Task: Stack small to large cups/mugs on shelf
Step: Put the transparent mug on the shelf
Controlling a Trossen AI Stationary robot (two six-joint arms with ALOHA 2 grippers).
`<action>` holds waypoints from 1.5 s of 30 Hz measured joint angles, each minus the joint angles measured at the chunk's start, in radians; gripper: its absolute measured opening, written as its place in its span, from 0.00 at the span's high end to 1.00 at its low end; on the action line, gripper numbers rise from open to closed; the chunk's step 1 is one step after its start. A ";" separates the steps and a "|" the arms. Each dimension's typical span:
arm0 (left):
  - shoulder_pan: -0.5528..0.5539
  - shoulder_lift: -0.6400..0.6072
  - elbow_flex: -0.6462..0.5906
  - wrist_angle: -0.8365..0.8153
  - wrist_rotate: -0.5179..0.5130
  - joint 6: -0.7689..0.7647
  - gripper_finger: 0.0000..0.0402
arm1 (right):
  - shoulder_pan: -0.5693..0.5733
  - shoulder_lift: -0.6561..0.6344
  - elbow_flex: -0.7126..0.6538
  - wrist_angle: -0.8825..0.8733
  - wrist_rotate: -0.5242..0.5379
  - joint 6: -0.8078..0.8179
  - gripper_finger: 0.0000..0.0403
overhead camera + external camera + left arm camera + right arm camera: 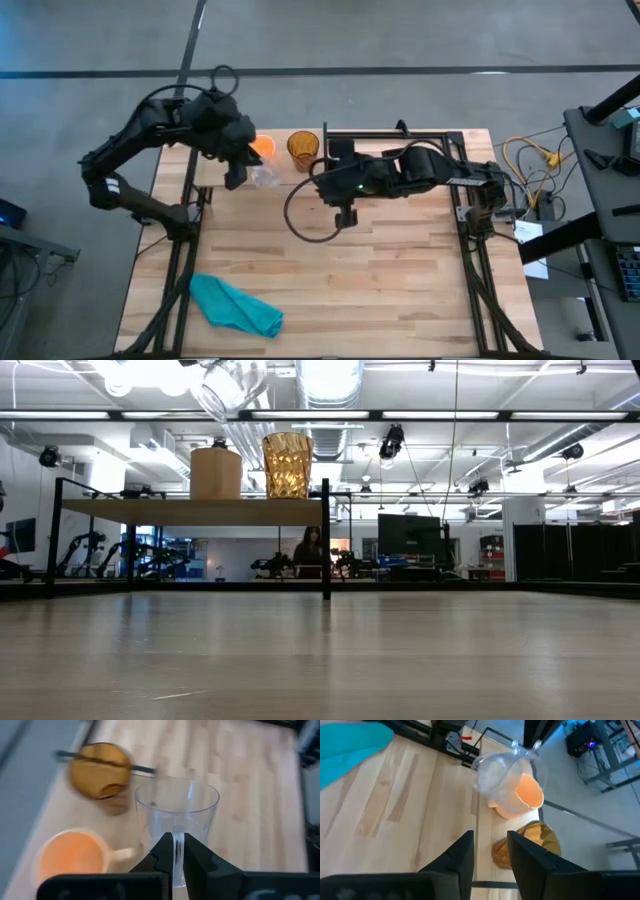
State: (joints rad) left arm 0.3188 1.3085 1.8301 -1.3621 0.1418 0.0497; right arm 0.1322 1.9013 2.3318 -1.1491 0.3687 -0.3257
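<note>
A clear glass cup hangs in the air over the shelf, tilted, with my left gripper shut on it. In the low view the cup shows high above the shelf. An orange mug and an amber tumbler stand side by side on the shelf, on their bases, the mug to the left. My right gripper stands open and empty just right of the tumbler, pointing at it. My left gripper pinches a thin clear strip on the cup's near side between its two fingers. I cannot tell whether this is a handle or the wall. The fingers slant down from the table's left side. The cup hangs tilted, clear of the shelf and the mug.
A teal cloth lies crumpled near the table's front left corner. Black frame rods edge the far right part of the table. Cables lie off the right edge. A person stands far back in the room.
</note>
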 joint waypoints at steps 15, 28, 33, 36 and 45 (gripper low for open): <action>-0.021 -0.171 -0.004 -0.090 -0.482 -0.303 1.00 | 0.000 -0.008 -0.001 -0.024 0.002 0.032 0.74; -0.024 -0.323 -0.307 0.045 -0.612 -0.437 1.00 | 0.000 -0.008 -0.002 -0.033 0.002 0.038 0.76; -0.024 -0.429 -0.500 0.211 -0.620 -0.438 1.00 | 0.000 -0.008 -0.002 -0.046 0.001 0.039 0.75; -0.024 -0.482 -0.557 0.273 -0.625 -0.461 1.00 | -0.001 -0.008 -0.002 -0.057 0.000 0.057 0.75; -0.024 -0.555 -0.597 0.246 -0.655 -0.464 1.00 | -0.003 -0.008 -0.002 -0.067 0.000 0.071 0.75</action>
State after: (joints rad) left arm 0.2946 0.7536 1.2334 -1.1160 -0.5133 -0.4142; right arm 0.1288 1.8935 2.3299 -1.2160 0.3687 -0.2543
